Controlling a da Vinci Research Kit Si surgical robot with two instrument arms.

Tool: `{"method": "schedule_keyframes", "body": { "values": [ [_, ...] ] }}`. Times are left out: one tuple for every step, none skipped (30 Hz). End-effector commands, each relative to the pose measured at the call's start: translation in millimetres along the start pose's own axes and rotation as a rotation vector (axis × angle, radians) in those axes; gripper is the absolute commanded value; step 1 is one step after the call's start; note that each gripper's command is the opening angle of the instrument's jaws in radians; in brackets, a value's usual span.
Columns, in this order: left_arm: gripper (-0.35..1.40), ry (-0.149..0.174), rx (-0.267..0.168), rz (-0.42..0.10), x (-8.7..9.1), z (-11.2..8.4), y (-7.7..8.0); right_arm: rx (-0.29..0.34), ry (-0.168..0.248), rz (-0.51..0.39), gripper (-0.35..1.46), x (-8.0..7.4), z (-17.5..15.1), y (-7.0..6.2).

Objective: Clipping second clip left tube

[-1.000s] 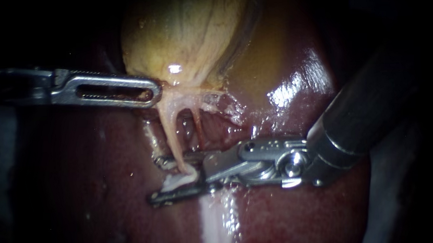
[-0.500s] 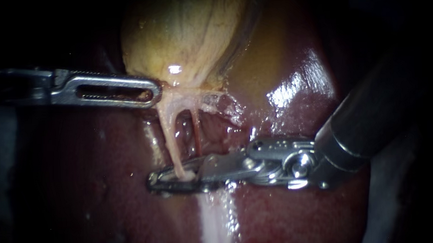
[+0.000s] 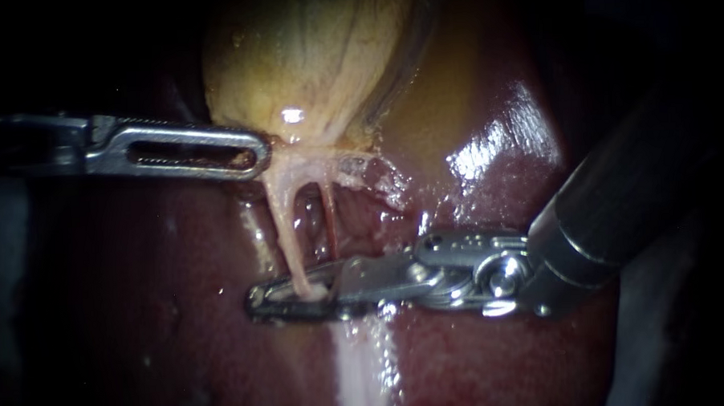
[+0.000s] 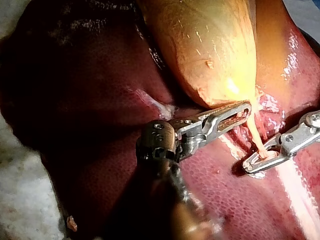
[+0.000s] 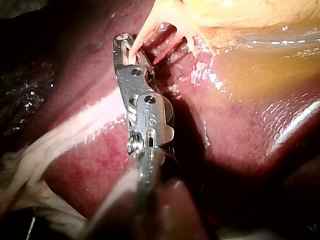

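The yellow gallbladder (image 3: 309, 60) lies on the dark red liver (image 3: 480, 359). Two thin tubes run down from its neck: the pale left tube (image 3: 285, 230) and the redder right tube (image 3: 329, 216). My right instrument (image 3: 257, 299) reaches in from the right, its jaws shut on the lower end of the left tube. The right wrist view shows the same hold: right instrument (image 5: 121, 45), left tube (image 5: 142, 30). My left instrument (image 3: 260, 156) has slotted jaws shut on the gallbladder's neck, holding it to the left. In the left wrist view, my left instrument (image 4: 244, 109) lies under the gallbladder (image 4: 210, 50).
A pale white band (image 3: 360, 372) runs down the liver below the right instrument's jaws. Frayed pale tissue (image 3: 377, 178) sits right of the tubes. In the right wrist view, whitish strands (image 5: 45, 165) cross the liver beside the shaft.
One second ago my right instrument's jaws stood open around the left tube; they closed on it half a second ago and have held still since. My left instrument has not moved.
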Motion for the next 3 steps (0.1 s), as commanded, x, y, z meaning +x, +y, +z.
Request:
{"method": "schedule_keyframes", "body": {
  "values": [
    [-0.35, 0.0, 0.0, 0.0, 0.0, 0.0, 0.0, 0.0, 0.0, 0.0, -0.35, 0.0, 0.0, 0.1],
    [-0.35, 0.0, 0.0, 0.0, 0.0, 0.0, 0.0, 0.0, 0.0, -0.001, -0.35, 0.0, 0.0, 0.1],
    [-0.35, 0.0, 0.0, 0.0, 0.0, 0.0, 0.0, 0.001, 0.0, -0.001, -0.35, 0.0, 0.0, 0.1]
  ]
}}
